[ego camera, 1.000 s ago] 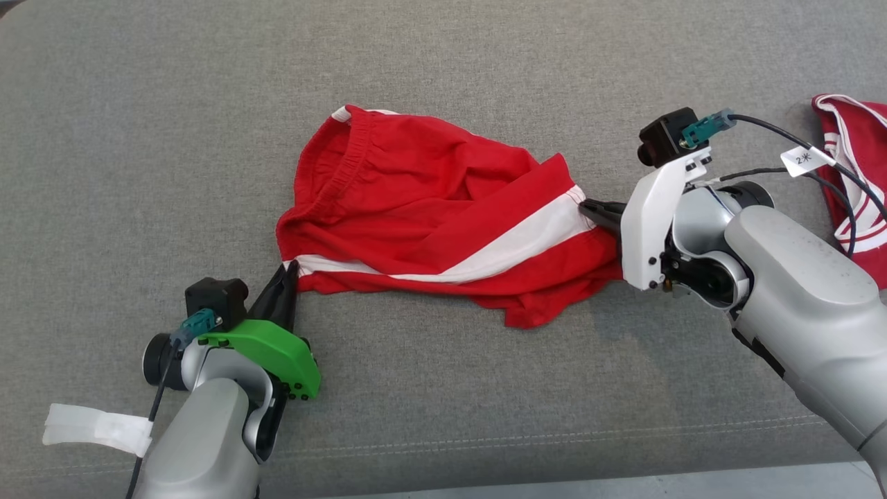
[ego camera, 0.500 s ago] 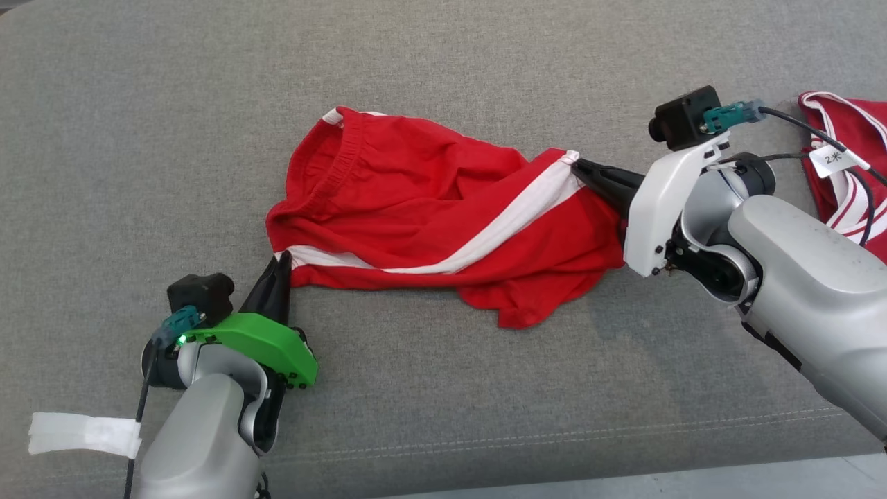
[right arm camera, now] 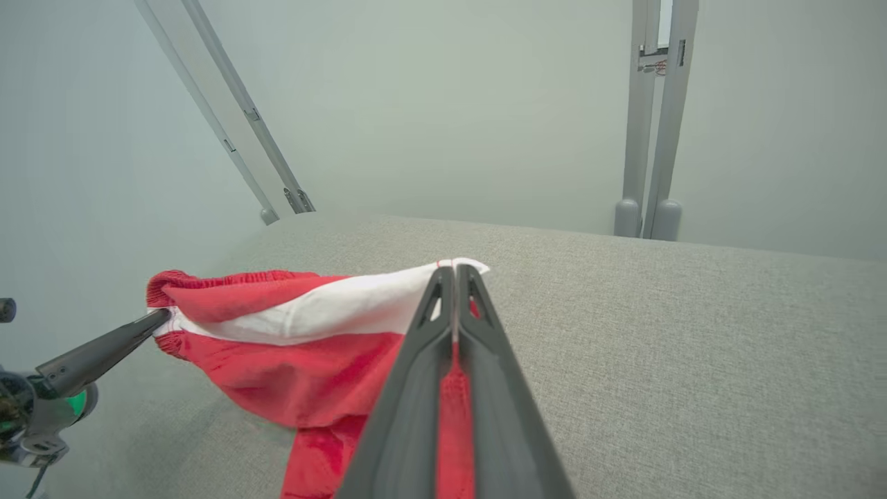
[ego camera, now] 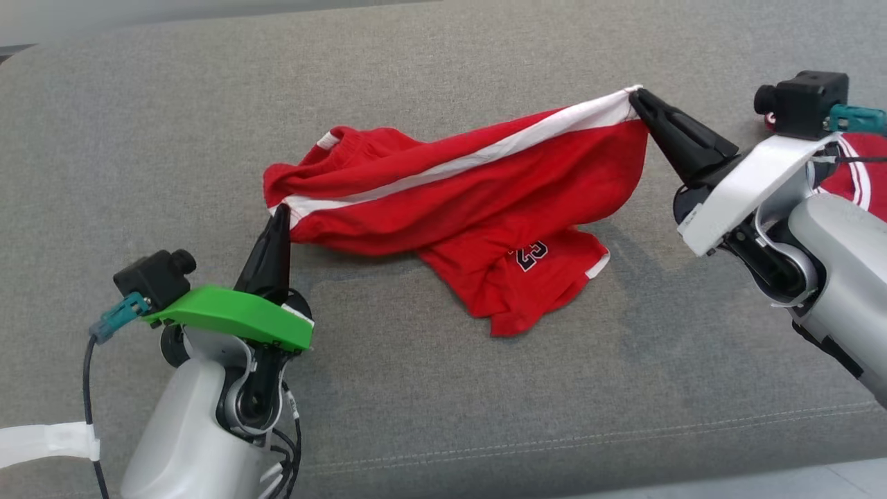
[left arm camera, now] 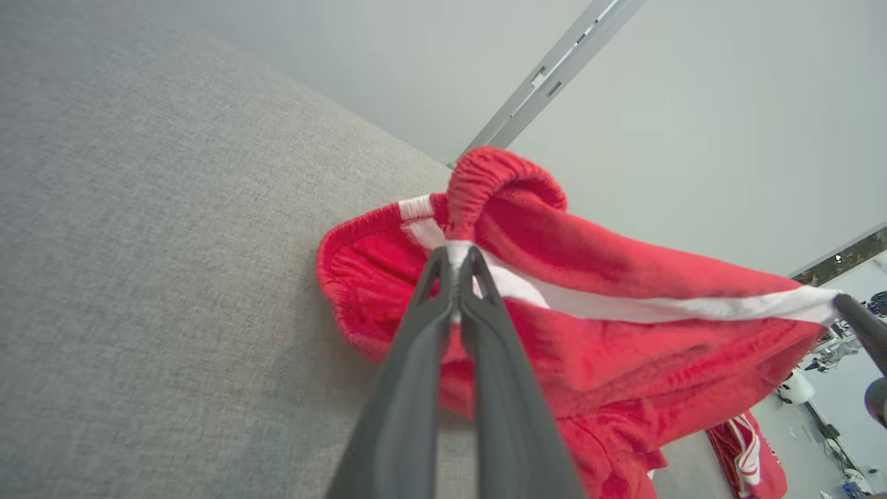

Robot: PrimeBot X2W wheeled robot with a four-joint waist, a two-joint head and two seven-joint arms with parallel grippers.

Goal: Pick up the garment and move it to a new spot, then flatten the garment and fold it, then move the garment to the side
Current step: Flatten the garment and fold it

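Across the middle of the grey fabric cushion (ego camera: 443, 416) the red garment (ego camera: 485, 201), a pair of shorts with a white side stripe, is stretched between the two arms. Its upper edge is lifted off the fabric, while the lower folds sag and rest on the cushion nearer its front edge, where a black printed number (ego camera: 530, 255) shows on one leg.

The left pincer (ego camera: 280, 211) is closed tight on the waistband end of the white stripe, towards the cushion's left side; the left wrist view shows its two dark fingers (left arm camera: 423, 360) pressed together with the elastic band bunched just above their tips.

The right pincer (ego camera: 634, 93) is clamped on the opposite end of the stripe, towards the cushion's back right, its fingers (right arm camera: 409, 402) together with white hem pinched at the tips and red cloth hanging beneath them.

A second red-and-white garment (ego camera: 856, 173) lies at the cushion's right edge, partly behind the right arm and apart from the held shorts.
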